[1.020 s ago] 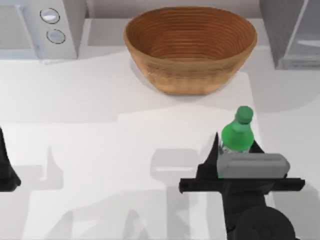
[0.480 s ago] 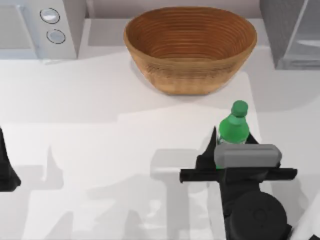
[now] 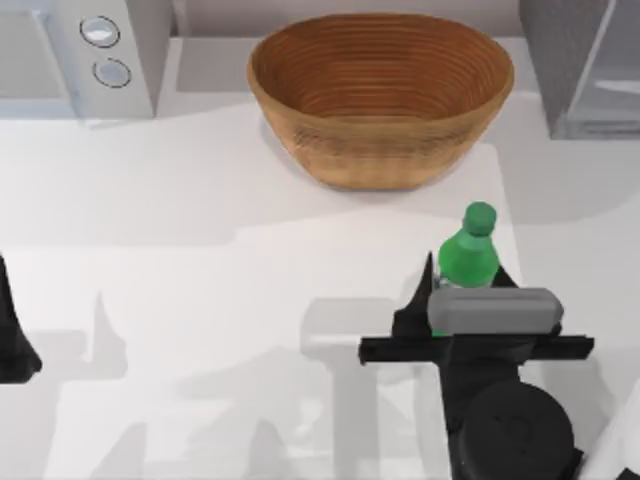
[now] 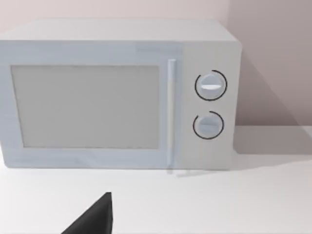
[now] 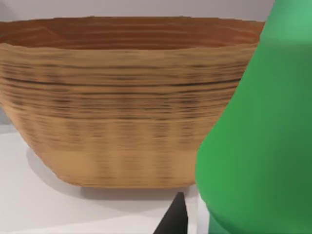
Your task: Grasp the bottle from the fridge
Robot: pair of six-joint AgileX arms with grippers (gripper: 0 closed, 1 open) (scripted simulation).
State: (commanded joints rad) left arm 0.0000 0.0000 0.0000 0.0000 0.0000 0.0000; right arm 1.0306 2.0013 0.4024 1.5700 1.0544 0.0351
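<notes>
The green bottle stands upright out on the white table, in front of the woven bowl and well clear of the fridge at the back right. My right gripper is shut on the bottle, with a dark finger on each side of its body, below the shoulders. In the right wrist view the bottle looms close, with one fingertip beside it. My left gripper is parked at the table's left edge, open and holding nothing.
A large woven bowl sits at the back centre, just beyond the bottle. At the back left is a light grey box with two round dials, which the left wrist view faces. Bare white table lies between the arms.
A second ago the bottle and my right gripper sat slightly further right and looked larger. Both shifted a little left and away from the camera, then held still.
</notes>
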